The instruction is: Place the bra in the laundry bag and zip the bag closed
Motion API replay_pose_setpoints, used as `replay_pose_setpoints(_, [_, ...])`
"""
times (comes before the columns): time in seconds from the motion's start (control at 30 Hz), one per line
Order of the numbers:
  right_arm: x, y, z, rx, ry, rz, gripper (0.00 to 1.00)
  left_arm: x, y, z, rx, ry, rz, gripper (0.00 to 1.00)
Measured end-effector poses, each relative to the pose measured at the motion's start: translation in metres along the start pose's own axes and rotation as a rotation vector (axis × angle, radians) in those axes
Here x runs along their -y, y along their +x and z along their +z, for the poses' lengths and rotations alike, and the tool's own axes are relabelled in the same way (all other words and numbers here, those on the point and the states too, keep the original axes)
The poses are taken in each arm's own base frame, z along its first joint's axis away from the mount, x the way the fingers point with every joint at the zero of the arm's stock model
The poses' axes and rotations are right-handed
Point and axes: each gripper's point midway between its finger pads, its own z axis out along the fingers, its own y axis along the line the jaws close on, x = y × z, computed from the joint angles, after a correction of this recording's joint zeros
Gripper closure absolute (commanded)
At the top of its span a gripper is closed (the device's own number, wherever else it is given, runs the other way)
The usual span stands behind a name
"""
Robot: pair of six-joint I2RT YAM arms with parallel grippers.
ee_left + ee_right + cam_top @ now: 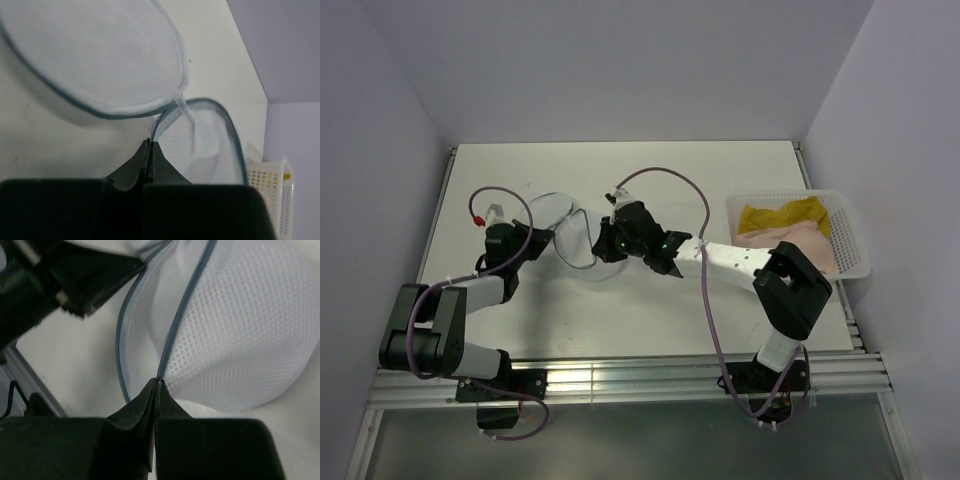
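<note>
Top view: the bag [578, 240] is held up off the surface [620, 315] between the two tools, unzipped into two round halves. The left tool [542, 240] meets its left edge and the right tool [607, 240] its right edge. Well to the right of the right tool, a basket [785, 195] holds a yellow cloth [775, 215] and what I take for the bra [798, 248], pale pink.

Left wrist view: the left tool [150, 145] is pinched closed on the bag's [100, 55] rim, where the two halves join. One half spreads ahead of it and to its left, the other ahead to its right. The basket [270, 175] shows far off to the right.

Right wrist view: the right tool [157, 385] is clamped on the dark zip [185, 305], with the mesh dome ahead and to its right. The left tool [75, 275] sits ahead to its left.

Judgement: the step in hand is spreading the bag open, with loading not yet begun. Next, both tools must let go of the bag.
</note>
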Motion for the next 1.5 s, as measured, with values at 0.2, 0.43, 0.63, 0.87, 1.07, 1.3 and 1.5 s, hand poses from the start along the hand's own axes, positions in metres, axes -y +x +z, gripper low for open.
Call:
replay_pose_setpoints(0.2, [-0.045,0.030,-0.022,-0.106,-0.107,-0.039,1.00,0.037,-0.028,0.026,0.038,0.062,0.018,1.00])
replay_pose_setpoints(0.43, [-0.114,0.022,-0.043,-0.157,-0.322,-0.051,0.39,0.116,-0.024,0.058,-0.048,0.182,0.177,0.54])
replay_pose_setpoints(0.63, [-0.118,0.021,-0.065,-0.171,-0.364,-0.046,0.36,0.114,-0.019,0.050,-0.076,0.162,0.215,0.21])
replay_pose_setpoints(0.87, [-0.059,-0.005,-0.077,-0.066,-0.248,0.018,0.48,0.110,-0.037,-0.006,0.026,0.119,0.208,0.21])
replay_pose_setpoints(1.07, [0.032,-0.019,-0.053,-0.001,-0.004,0.113,0.35,0.084,-0.045,-0.068,0.140,0.060,0.187,0.21])
replay_pose_setpoints(1.3, [0.121,-0.029,-0.017,0.061,0.273,0.185,0.27,0.044,-0.030,-0.102,0.166,0.011,0.171,0.36])
replay_pose_setpoints(1.5, [0.154,-0.038,0.013,0.092,0.390,0.229,0.36,-0.019,0.017,-0.089,0.016,-0.138,0.156,0.36])
